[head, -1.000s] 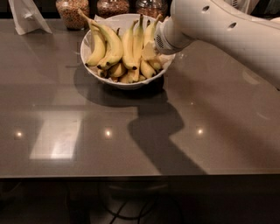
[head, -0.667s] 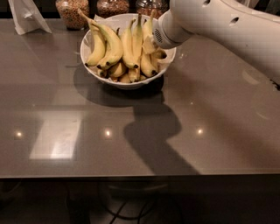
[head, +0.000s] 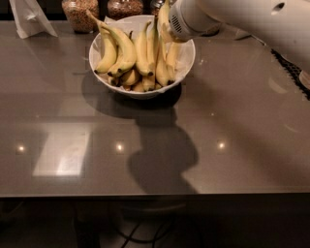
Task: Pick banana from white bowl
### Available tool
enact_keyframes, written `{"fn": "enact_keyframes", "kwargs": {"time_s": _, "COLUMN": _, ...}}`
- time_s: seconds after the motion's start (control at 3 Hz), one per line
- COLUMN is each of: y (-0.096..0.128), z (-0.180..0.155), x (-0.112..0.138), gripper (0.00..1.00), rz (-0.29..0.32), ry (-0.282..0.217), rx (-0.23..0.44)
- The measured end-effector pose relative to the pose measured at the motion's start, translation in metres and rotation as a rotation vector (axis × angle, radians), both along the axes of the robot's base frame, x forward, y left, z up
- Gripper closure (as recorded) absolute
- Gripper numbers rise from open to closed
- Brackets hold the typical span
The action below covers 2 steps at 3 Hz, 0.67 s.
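The white bowl (head: 186, 63) stands at the back middle of the table, filled with several long yellow bananas (head: 123, 46) leaning against each other. My gripper (head: 167, 30) reaches in from the upper right, at the bowl's back right rim, at the end of the white arm (head: 232, 17). It is shut on one banana (head: 164, 14), which stands upright, raised above the others, its top cut off by the frame edge. The fingers are mostly hidden behind that banana and the wrist.
Three glass jars (head: 80, 12) of food stand behind the bowl at the back edge. A crumpled white paper bag (head: 29, 17) sits at the back left. The grey glossy table (head: 155, 145) reaches to the front edge; cables lie beneath it.
The gripper and wrist have risen at the bowl's right side. The banana at the gripper has come up with it, above the rest of the pile.
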<state>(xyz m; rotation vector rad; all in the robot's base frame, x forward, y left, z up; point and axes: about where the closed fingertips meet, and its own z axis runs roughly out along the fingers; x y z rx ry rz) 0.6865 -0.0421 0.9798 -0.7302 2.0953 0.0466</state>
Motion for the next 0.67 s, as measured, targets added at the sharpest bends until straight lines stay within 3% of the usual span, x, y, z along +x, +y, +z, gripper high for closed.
{"fn": "enact_keyframes", "kwargs": {"time_s": 0.33, "y": -0.004, "z": 0.017, "x": -0.02, "gripper": 1.0, "rz": 0.017, "ry": -0.031, "rx": -0.007}}
{"fn": "enact_keyframes", "kwargs": {"time_s": 0.67, "y": -0.005, "z": 0.025, "x": -0.046, "gripper": 1.0, "rz": 0.074, "ry": -0.057, "rx": 0.0}}
